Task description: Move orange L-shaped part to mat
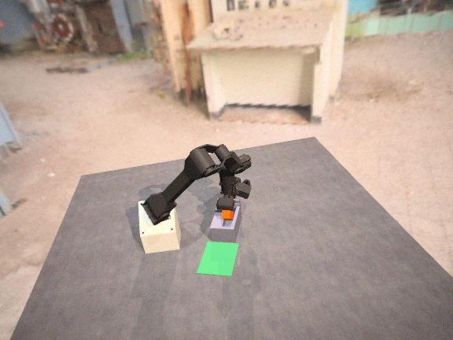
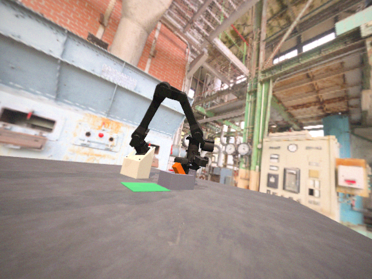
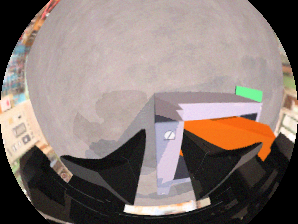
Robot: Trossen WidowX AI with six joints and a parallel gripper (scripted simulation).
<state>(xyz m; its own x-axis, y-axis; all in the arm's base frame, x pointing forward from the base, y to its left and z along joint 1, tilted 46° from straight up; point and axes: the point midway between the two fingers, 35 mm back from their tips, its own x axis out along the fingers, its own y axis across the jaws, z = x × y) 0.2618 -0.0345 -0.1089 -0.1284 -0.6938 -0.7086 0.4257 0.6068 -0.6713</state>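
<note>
The orange L-shaped part [image 1: 227,214] [image 2: 178,168] [image 3: 225,132] is tilted in the grey tray [image 1: 224,231] [image 2: 175,182] [image 3: 210,106]. Its end nearer the green mat [image 1: 218,257] [image 2: 145,186] [image 3: 249,92] sticks up out of the pocket. My gripper [image 1: 229,204] [image 2: 191,166] [image 3: 161,131] points straight down over the tray's far end. Its fingers are partly apart with nothing between them. In the wrist view the right finger rests on the low end of the part and the left finger hangs beside the tray's wall. The low end is hidden under the fingers.
The arm's cream base block [image 1: 159,236] [image 2: 137,166] stands just left of the tray. The mat lies flat on the dark grey table [image 1: 314,236], right in front of the tray. The table's edges are far from the tray.
</note>
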